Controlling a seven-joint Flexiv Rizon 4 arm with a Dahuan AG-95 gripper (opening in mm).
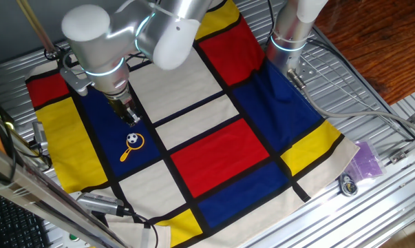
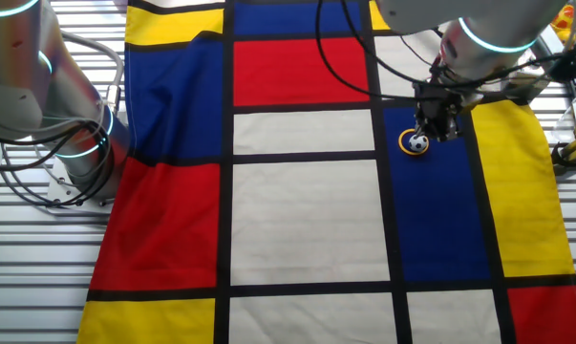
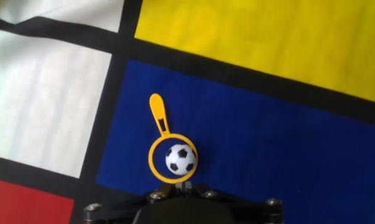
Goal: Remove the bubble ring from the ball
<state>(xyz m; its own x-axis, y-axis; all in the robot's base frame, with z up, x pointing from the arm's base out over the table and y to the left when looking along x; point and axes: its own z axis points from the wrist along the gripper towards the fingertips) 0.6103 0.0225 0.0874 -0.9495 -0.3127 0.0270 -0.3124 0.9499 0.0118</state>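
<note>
The orange-yellow bubble ring (image 3: 155, 163) lies flat on a blue patch of the cloth, its loop around the small black-and-white ball (image 3: 180, 159) and its handle pointing away from the ball. In one fixed view the ring (image 1: 126, 152) and the ball (image 1: 132, 140) lie just below my gripper (image 1: 131, 118). In the other fixed view the ball (image 2: 418, 143) sits just left of and below my gripper (image 2: 438, 126). In the hand view my gripper (image 3: 182, 185) shows two fingertips pressed together at the ring's near rim. It is shut and empty, above the cloth.
The table is covered by a cloth of red, yellow, blue and white patches with black bands (image 1: 214, 148). A second arm's base (image 1: 290, 34) stands at the far edge. A purple packet (image 1: 367, 160) and cables lie off the cloth on the metal frame.
</note>
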